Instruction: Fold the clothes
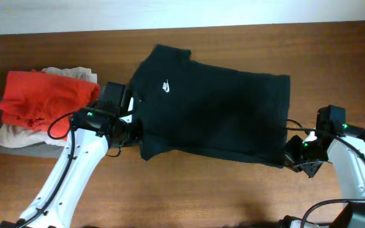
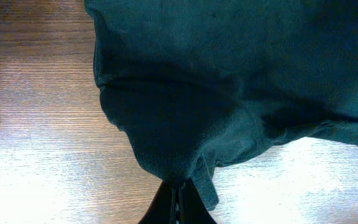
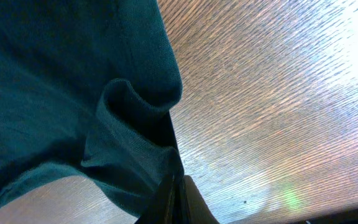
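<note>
**Clothes (image 1: 214, 111) pinched at 2 edges and laid out between both pincers**

A black T-shirt-like garment is spread on the worktop (image 1: 233, 196) and spans the gap between the 2 pincers. Its white logo (image 1: 165, 85) faces up, just beyond the left pincer (image 2: 178, 202).

The left pincer is pressed together on the sleeve-side edge. A thick hem strip and a bunch of cloth are drawn down into its closed tips. The right pincer (image 3: 176, 196) is likewise pressed together on the opposite edge, where a rolled fold of fabric is gathered directly ahead of it. Bare wood is seen to 1 side of that fold.

Behind the left pincer, away from the shirt, a red garment (image 1: 43, 95) lies on a beige one (image 1: 68, 73). Neither is touched.

The fabric is judged to be light, limp and without any stiffness. It can be expected to sag, crease and trail wherever it is not supported, and to slide easily over the smooth wood.

Hold is best taken at hems and seams, where the doubled cloth gives a thicker bite and is less likely to slip out. Corners opposite each other are preferred, so that the panel is kept taut as it is carried over. A grip on 1 layer alone could let the lower layer be left behind.
</note>
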